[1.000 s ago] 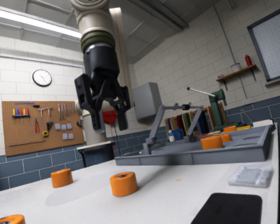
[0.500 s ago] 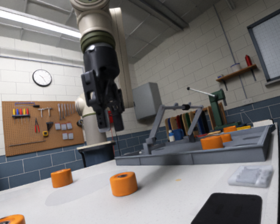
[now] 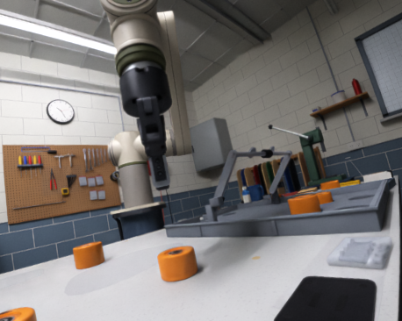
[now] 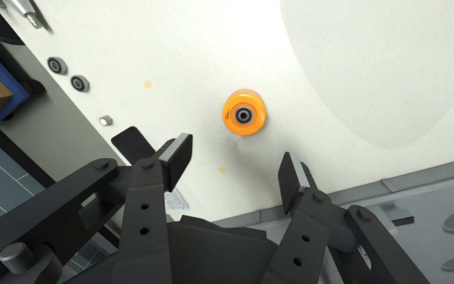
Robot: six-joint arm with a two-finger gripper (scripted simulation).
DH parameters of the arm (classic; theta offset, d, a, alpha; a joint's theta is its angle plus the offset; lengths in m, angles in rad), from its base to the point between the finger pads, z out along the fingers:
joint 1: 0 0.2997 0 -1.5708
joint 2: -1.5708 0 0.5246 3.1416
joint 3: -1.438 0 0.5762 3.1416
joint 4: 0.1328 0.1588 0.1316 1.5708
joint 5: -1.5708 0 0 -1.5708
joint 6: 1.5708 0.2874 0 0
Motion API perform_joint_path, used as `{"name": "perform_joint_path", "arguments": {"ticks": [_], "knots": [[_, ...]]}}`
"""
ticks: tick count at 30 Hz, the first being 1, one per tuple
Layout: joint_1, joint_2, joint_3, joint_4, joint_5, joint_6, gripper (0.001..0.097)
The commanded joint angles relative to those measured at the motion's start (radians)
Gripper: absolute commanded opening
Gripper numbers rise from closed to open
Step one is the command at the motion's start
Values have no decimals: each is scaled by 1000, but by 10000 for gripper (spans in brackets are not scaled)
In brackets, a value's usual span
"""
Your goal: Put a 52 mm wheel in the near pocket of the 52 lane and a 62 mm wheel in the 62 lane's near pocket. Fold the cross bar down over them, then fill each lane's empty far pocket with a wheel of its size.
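My gripper (image 3: 161, 186) (image 4: 235, 169) hangs high above the white bench, just beyond the near end of the grey wheel tray (image 3: 294, 210). Straight below it in the wrist camera an orange wheel (image 4: 244, 112) lies flat on the bench, hub up; the side camera shows this wheel (image 3: 177, 263) in front of the tray. Another orange wheel (image 3: 88, 255) lies further left and a third (image 3: 11, 315) sits at the bench's near corner. The tray holds orange wheels (image 3: 304, 204) (image 3: 324, 197) in its pockets, and its cross bar (image 3: 250, 169) stands raised. The gripper is open and holds nothing.
A black mat (image 3: 327, 300) lies at the near right of the bench, with a pale clear plastic holder (image 3: 360, 252) behind it. Two bearings (image 4: 57, 65) (image 4: 79, 83) and a small nut (image 4: 105, 121) lie near the bench edge. A green press (image 3: 314, 153) stands behind the tray.
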Motion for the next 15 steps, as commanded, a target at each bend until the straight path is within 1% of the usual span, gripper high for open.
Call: {"name": "perform_joint_path", "arguments": {"ticks": [1,15], "knots": [[0,-1,1,0,0,-27,730],[0,-1,1,0,0,-479,730]]}}
